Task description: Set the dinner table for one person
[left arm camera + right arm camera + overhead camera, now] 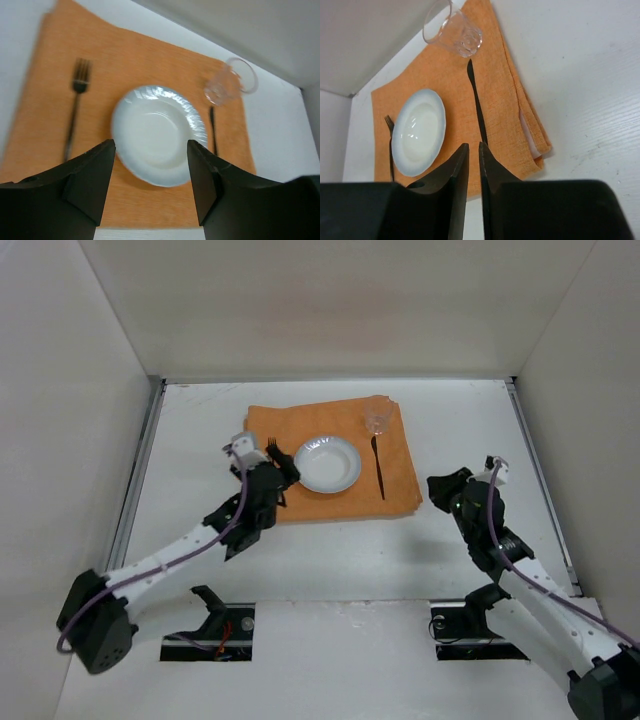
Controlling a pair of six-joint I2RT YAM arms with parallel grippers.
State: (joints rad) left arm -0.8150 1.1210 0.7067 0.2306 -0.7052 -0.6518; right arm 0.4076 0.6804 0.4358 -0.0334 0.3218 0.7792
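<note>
On the white dinner table (200,420) lies an orange cloth (270,425). A white plate (327,463) sits in its middle, with a black fork (272,447) to the left, a black knife (378,468) to the right and a clear glass (377,417) at the knife's far end. My left gripper (150,145) hovers open and empty over the cloth's left part, just left of the plate (157,132). My right gripper (474,146) hangs off the cloth's right near corner, jaws almost together and empty, in line with the knife (476,105).
Metal rails run along the table's side edges, and pale walls close in the back and both sides. The cloth's right edge (535,145) is folded in layers. Bare white table (590,100) lies right of the cloth.
</note>
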